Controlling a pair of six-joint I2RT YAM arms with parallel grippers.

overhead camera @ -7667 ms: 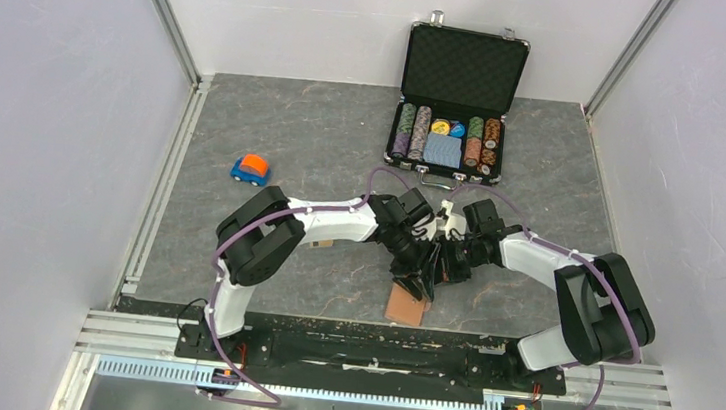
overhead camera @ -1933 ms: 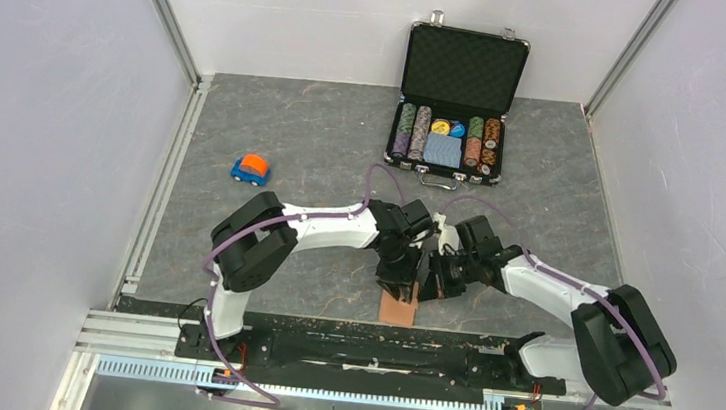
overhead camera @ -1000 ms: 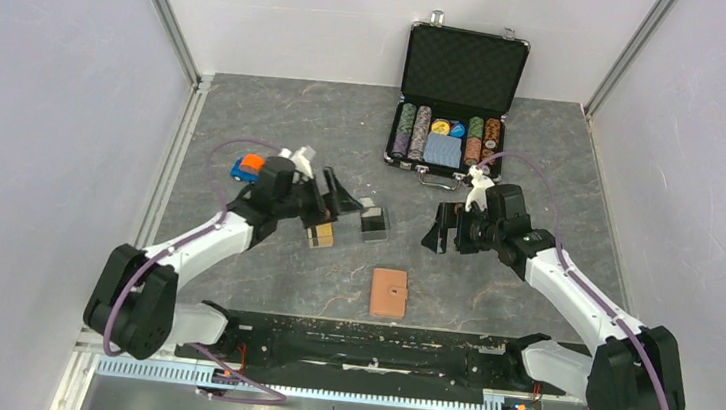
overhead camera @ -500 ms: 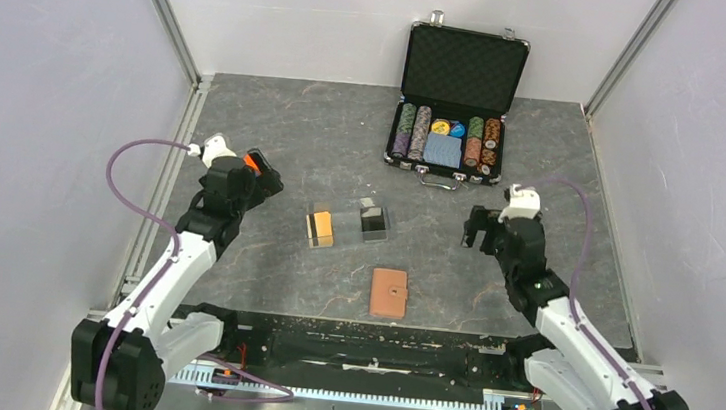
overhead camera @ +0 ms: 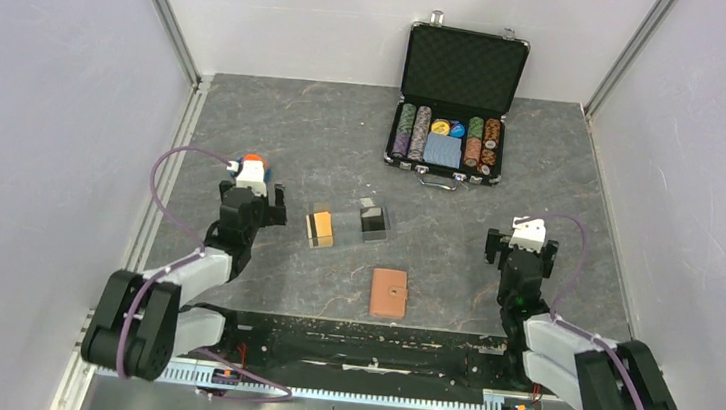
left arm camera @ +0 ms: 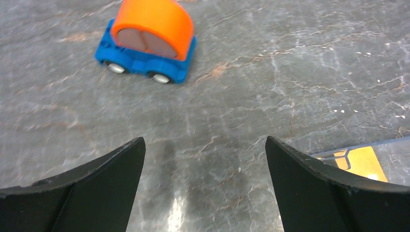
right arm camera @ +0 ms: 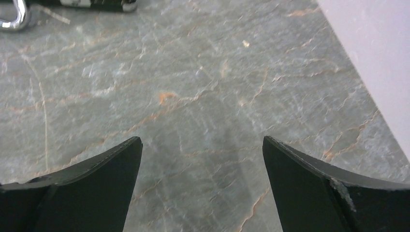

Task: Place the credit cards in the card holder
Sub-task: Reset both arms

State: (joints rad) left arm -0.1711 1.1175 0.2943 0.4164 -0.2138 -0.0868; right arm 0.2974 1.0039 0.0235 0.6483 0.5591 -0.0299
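The tan-brown card holder (overhead camera: 390,293) lies closed and flat near the table's front edge, its snap tab on top. Gold-orange credit cards (overhead camera: 320,228) sit in a small clear box behind it to the left. Black ones (overhead camera: 372,221) sit in a second clear box. A corner of the gold cards (left arm camera: 360,162) shows in the left wrist view. My left gripper (overhead camera: 251,194) (left arm camera: 204,140) is open and empty over bare table, left of the boxes. My right gripper (overhead camera: 521,243) (right arm camera: 201,139) is open and empty, far right of the holder.
A blue and orange toy car (left arm camera: 147,43) (overhead camera: 256,163) stands just beyond my left gripper. An open black poker-chip case (overhead camera: 450,143) stands at the back; its metal latch (right arm camera: 12,17) shows in the right wrist view. The right wall (right arm camera: 372,48) is close.
Both arms have drawn back from the middle toward their own sides and folded low. Both grippers have opened. The card holder has moved a little to the left.
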